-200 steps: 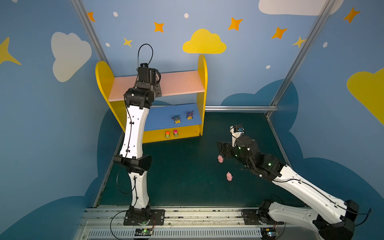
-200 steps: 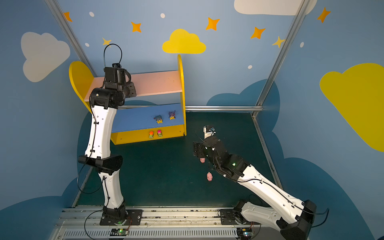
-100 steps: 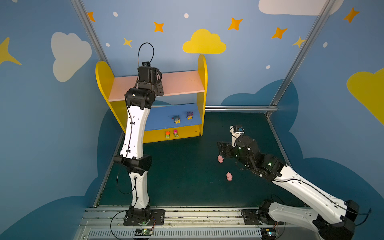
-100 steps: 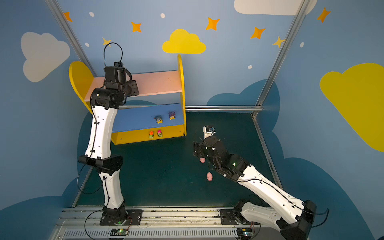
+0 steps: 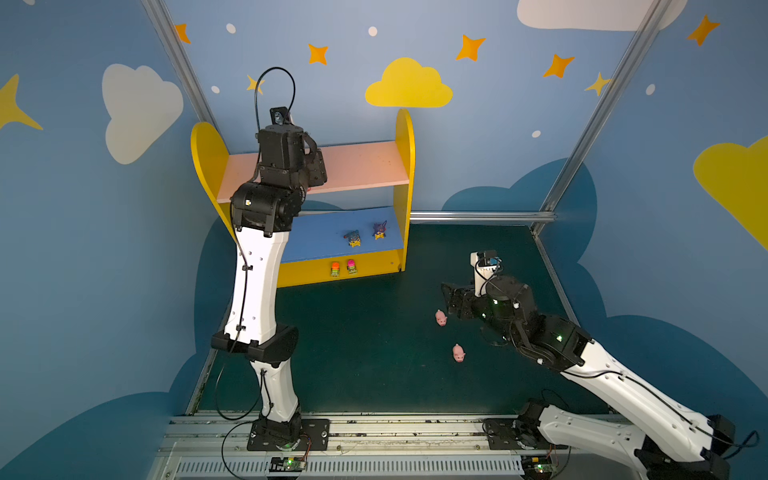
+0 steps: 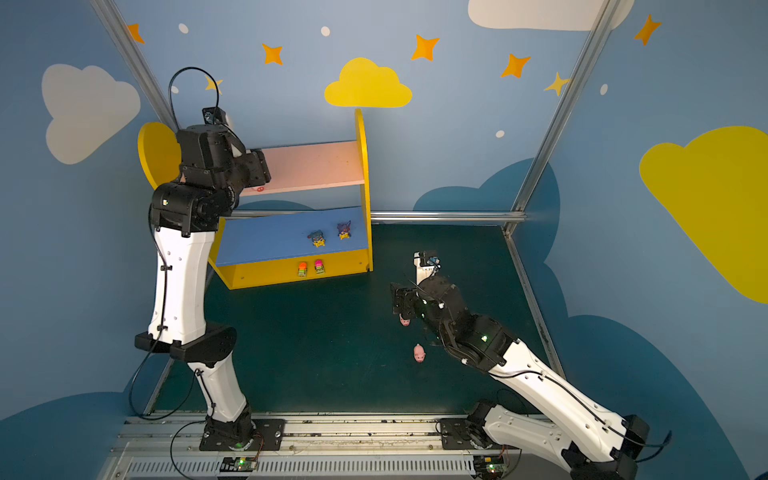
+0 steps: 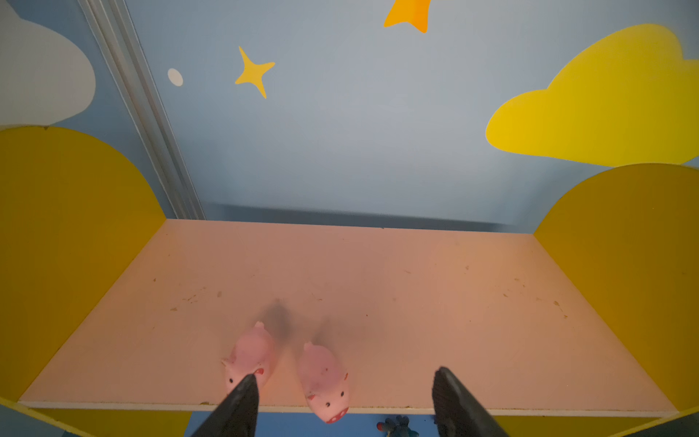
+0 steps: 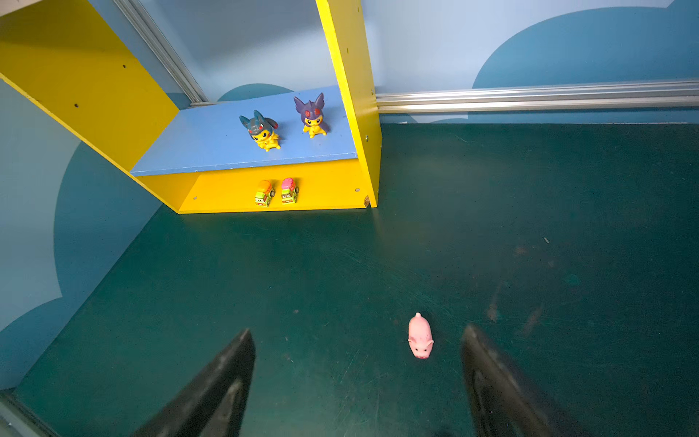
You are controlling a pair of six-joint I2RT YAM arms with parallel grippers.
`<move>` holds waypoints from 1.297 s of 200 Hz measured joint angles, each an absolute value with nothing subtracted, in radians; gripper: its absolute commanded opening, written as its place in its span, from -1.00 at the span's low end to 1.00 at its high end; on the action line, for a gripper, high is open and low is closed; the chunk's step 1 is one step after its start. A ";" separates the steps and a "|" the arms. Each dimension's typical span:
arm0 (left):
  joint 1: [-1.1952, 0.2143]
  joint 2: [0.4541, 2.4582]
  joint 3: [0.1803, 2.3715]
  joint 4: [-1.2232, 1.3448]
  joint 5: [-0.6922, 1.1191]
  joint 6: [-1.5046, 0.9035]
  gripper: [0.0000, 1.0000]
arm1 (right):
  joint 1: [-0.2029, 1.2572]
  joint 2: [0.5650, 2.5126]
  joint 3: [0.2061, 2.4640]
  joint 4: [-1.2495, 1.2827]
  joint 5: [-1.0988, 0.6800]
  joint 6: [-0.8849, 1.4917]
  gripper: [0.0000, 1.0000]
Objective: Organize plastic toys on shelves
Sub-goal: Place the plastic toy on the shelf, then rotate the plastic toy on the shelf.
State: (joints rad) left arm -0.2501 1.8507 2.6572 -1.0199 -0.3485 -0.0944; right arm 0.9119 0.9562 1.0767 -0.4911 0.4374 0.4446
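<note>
Two pigs (image 5: 458, 353) loose on the surface (image 5: 353, 374), right claw (image 8: 357, 332) spread wide over the farther one. Shelves (image 5: 406, 174): cars (image 5: 343, 268) on base, figures (image 5: 365, 236) on blue, shelved pigs (image 7: 323, 372) up top at the left claw (image 7: 345, 375), open, empty. By my count, six placed, two to go.

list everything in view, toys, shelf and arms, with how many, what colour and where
shelved pigs: two, pink, front edge of the pink upper board
floor pigs: two, pink, on the green floor
figures: two, yellow with dark spiky heads, on the blue lower board
cars: two, green, one topped orange, one pink, on the yellow base
shelf unit: one, yellow sides, at the back of the floor
left tool: one, black, open, at the shelved pigs
right tool: one, black, open, near a floor pig
</note>
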 measured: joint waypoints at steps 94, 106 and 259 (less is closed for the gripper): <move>-0.297 1.771 2.430 -1.031 -0.329 -0.199 0.24 | 0.931 0.903 1.038 -0.499 0.436 0.447 0.68; -0.305 1.771 2.423 -1.028 -0.315 -0.207 0.16 | 0.931 0.903 1.038 -0.499 0.436 0.448 0.67; -0.322 1.977 2.633 -1.070 -0.263 -0.218 0.11 | 0.928 0.950 1.040 -0.497 0.446 0.440 0.67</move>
State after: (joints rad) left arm -0.3222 1.9770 2.6328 -1.0702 -0.2626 -0.2180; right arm 0.9283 0.9504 1.0397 -0.4973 0.4458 0.4404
